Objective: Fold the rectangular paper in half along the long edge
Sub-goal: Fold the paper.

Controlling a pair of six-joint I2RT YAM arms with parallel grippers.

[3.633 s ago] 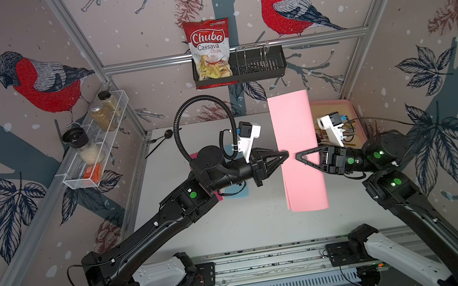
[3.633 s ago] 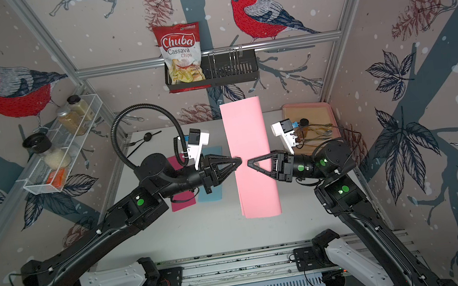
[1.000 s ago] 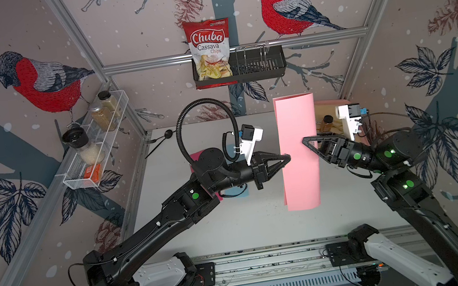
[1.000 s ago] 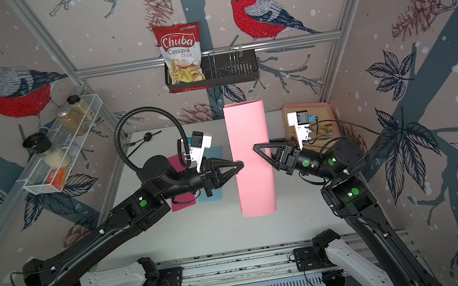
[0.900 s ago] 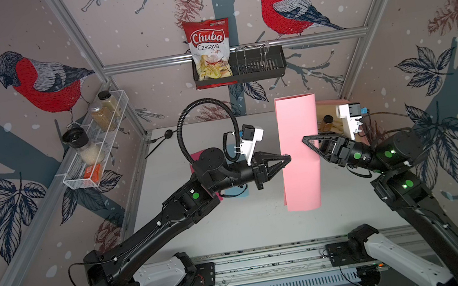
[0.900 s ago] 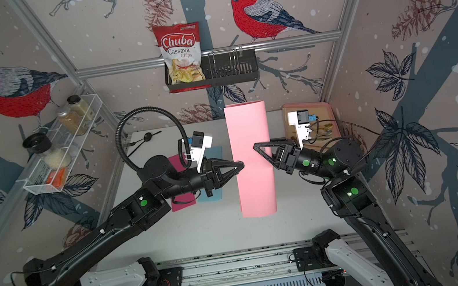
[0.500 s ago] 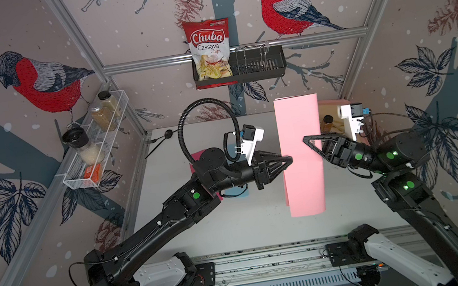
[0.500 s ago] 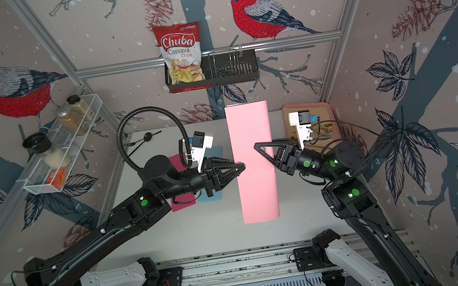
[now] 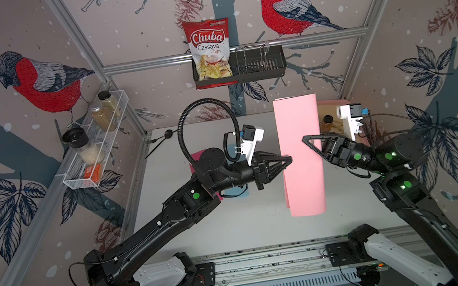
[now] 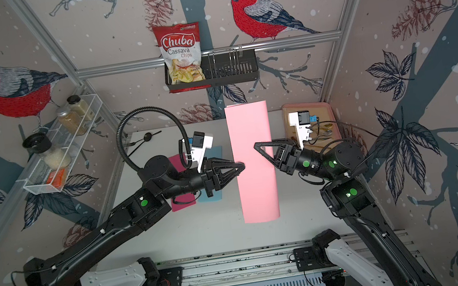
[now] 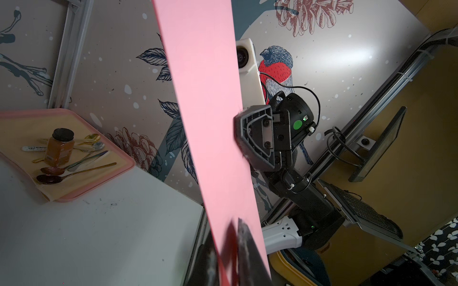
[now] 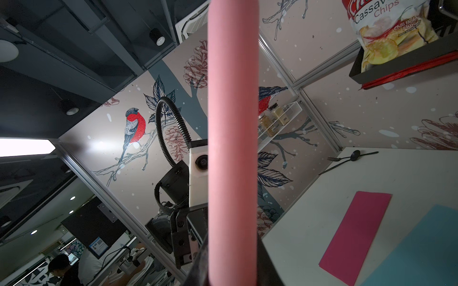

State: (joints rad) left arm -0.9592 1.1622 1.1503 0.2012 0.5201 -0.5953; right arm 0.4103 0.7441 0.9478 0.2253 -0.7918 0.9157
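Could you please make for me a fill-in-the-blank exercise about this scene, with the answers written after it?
1. The paper held above the table is ____ in colour.
2. The chips bag stands in a ____ basket on the wall.
3. The jar stands ____ on the tray.
Answers: pink; black; upright.

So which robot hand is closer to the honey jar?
Right. The right gripper is at the pink paper edge facing the honey jar; the left gripper is at the opposite edge, farther away.
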